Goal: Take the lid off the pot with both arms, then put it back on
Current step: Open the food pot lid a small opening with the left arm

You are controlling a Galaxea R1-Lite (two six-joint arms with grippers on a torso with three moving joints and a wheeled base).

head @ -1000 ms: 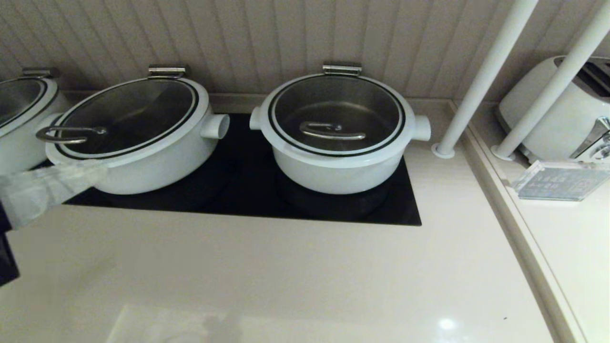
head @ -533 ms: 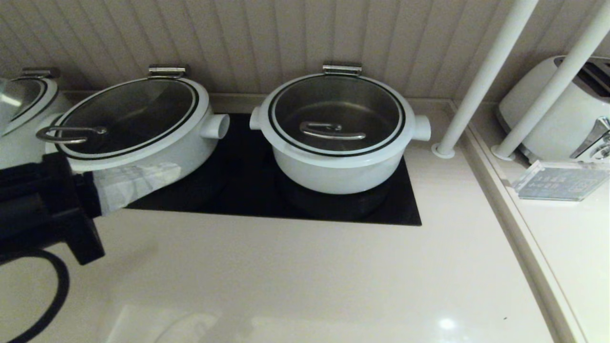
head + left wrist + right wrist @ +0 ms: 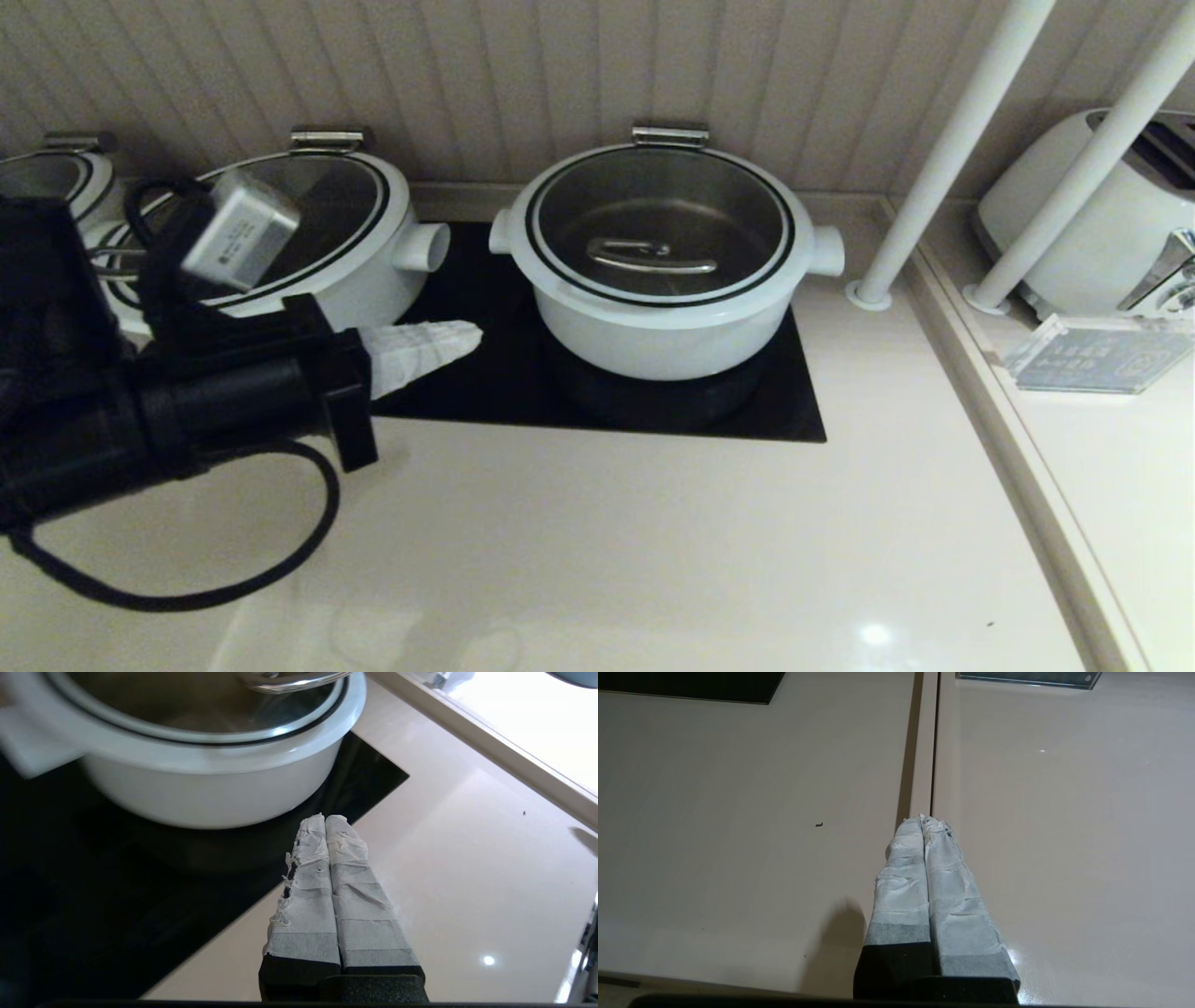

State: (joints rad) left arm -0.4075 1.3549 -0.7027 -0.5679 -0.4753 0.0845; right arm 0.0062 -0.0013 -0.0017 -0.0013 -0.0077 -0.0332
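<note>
A white pot (image 3: 663, 322) with a glass lid (image 3: 658, 210) and a metal lid handle (image 3: 649, 255) stands on the black cooktop (image 3: 485, 383). My left gripper (image 3: 467, 336) is shut and empty, its taped fingertips low over the cooktop just left of this pot. In the left wrist view the gripper (image 3: 325, 819) points at the pot's side wall (image 3: 210, 788), below the lid (image 3: 196, 709). My right gripper (image 3: 923, 820) is shut and empty over the bare counter, out of the head view.
A second white pot (image 3: 373, 289) with its own lid stands to the left, partly behind my left arm; a third pot (image 3: 56, 173) is at the far left. Two white poles (image 3: 943, 159), a toaster (image 3: 1083, 215) and a clear sign (image 3: 1092, 359) stand at the right.
My left arm has swept in from the left edge toward the right, its shut fingertips now near the middle pot. The pots and lids have not moved.
</note>
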